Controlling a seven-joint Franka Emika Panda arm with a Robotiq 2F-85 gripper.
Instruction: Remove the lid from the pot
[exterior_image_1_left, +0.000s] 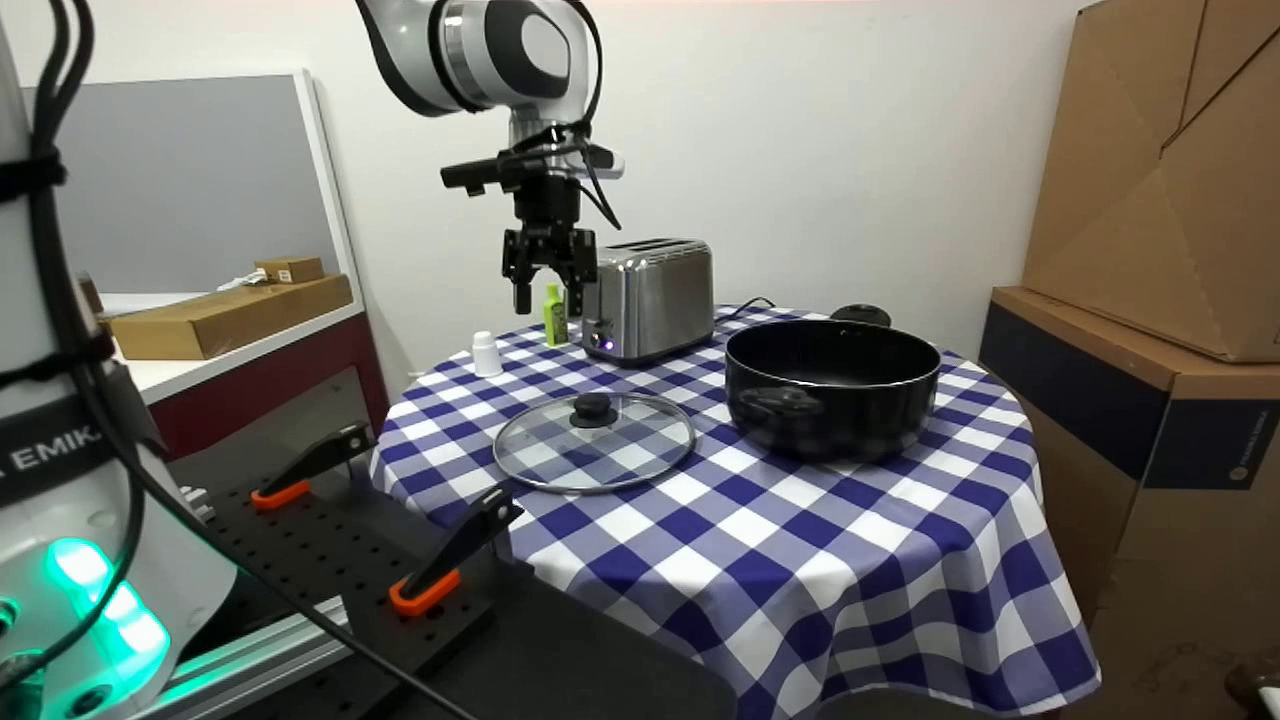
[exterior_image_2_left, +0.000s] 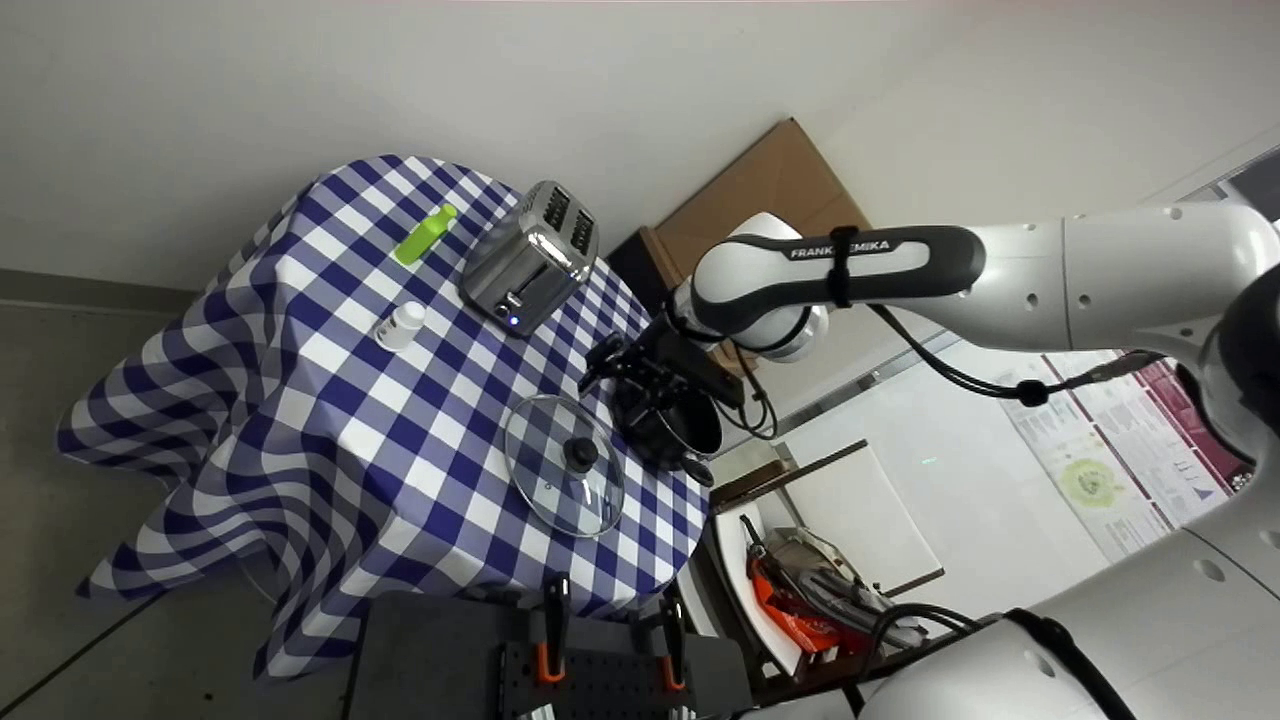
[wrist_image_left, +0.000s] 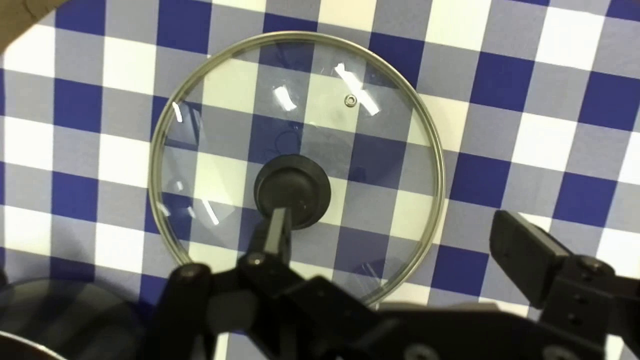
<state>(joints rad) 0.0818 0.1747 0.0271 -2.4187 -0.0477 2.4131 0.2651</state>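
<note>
The glass lid with its black knob lies flat on the checked tablecloth, knob up, beside the pot. It also shows in an exterior view and in the wrist view. The black pot stands upright and uncovered; its edge shows at lower left in the wrist view, and my gripper partly hides it in an exterior view. My gripper is open and empty, raised above the table, fingers pointing down. In the wrist view, one finger overlaps the knob without touching it.
A silver toaster stands behind the lid. A green bottle and a white bottle stand near it. Two clamps stick up at the mount's edge. Tall cardboard boxes stand beyond the table.
</note>
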